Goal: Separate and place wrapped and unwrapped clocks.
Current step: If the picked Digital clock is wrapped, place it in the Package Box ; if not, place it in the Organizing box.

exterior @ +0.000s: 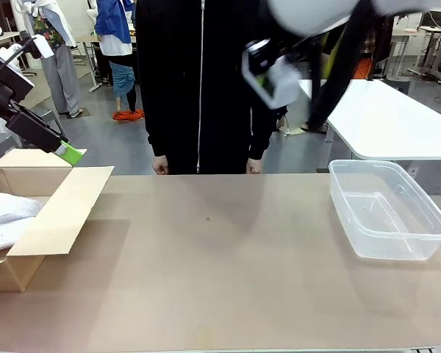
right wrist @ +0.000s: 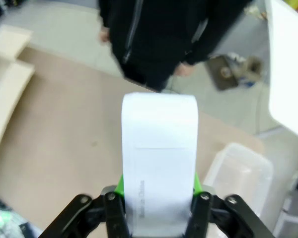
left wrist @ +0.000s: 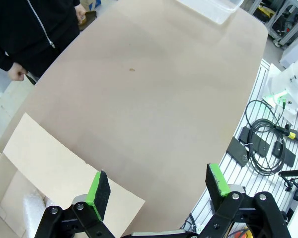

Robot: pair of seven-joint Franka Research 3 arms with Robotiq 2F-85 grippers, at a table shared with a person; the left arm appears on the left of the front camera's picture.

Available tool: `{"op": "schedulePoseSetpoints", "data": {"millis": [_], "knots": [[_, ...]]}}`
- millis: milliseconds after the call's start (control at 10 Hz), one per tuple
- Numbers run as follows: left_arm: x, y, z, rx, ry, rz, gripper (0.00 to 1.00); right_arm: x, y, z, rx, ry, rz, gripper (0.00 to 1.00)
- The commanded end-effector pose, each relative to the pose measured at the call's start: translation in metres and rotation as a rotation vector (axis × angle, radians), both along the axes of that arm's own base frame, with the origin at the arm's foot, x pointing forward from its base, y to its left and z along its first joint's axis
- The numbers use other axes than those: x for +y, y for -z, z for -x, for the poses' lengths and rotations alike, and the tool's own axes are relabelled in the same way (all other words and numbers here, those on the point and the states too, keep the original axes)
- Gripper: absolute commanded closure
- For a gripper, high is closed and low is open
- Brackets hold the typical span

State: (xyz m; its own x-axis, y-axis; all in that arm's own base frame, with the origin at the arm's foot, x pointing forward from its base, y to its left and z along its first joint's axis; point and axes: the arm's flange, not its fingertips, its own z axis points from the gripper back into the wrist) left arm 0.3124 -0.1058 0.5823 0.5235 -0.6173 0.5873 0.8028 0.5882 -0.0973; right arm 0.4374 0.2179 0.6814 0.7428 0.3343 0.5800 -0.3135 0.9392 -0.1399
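White bare clock [right wrist: 159,158] btwn right end effector [right wrist: 159,198] fingers

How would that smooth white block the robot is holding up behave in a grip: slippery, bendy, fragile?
The smooth white rounded rectangular block looks rigid: its edges stay straight between the right end effector's green pads. Its glossy bare surface might slip, though the pads probably add friction. Held well above the table, it would likely suffer if dropped.

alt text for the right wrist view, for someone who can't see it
The right claw is shut on a smooth white unwrapped clock, held up over a tan table. A clear plastic tub sits on the table to the right, and a person in a black zip jacket stands at the far edge.
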Motion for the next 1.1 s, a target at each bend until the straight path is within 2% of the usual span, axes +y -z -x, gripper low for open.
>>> {"op": "schedulePoseSetpoints", "data": {"millis": [0, 100, 300, 500, 700, 900, 1000], "knots": [[-0.001, 0.000, 0.001, 0.002, -0.003, -0.001, 0.00, -0.053, 0.029, -0.010, -0.033, 0.163, -0.028, 0.49], [-0.001, 0.000, 0.001, 0.002, -0.003, -0.001, 0.00, -0.084, 0.044, -0.017, -0.046, 0.250, -0.054, 0.49], [-0.001, 0.000, 0.001, 0.002, -0.003, -0.001, 0.00, -0.132, 0.079, -0.025, -0.041, 0.343, -0.072, 0.49], [-0.001, 0.000, 0.001, 0.002, -0.003, -0.001, 0.00, -0.168, 0.134, -0.032, 0.057, 0.431, -0.093, 0.49], [-0.001, 0.000, 0.001, 0.002, -0.003, -0.001, 0.00, -0.192, 0.185, -0.036, 0.127, 0.422, -0.162, 0.49], [-0.001, 0.000, 0.001, 0.002, -0.003, -0.001, 0.00, -0.214, 0.222, -0.040, 0.170, 0.453, -0.168, 0.49], [-0.001, 0.000, 0.001, 0.002, -0.003, -0.001, 0.00, -0.222, 0.237, -0.044, 0.226, 0.465, -0.186, 0.49]]}}
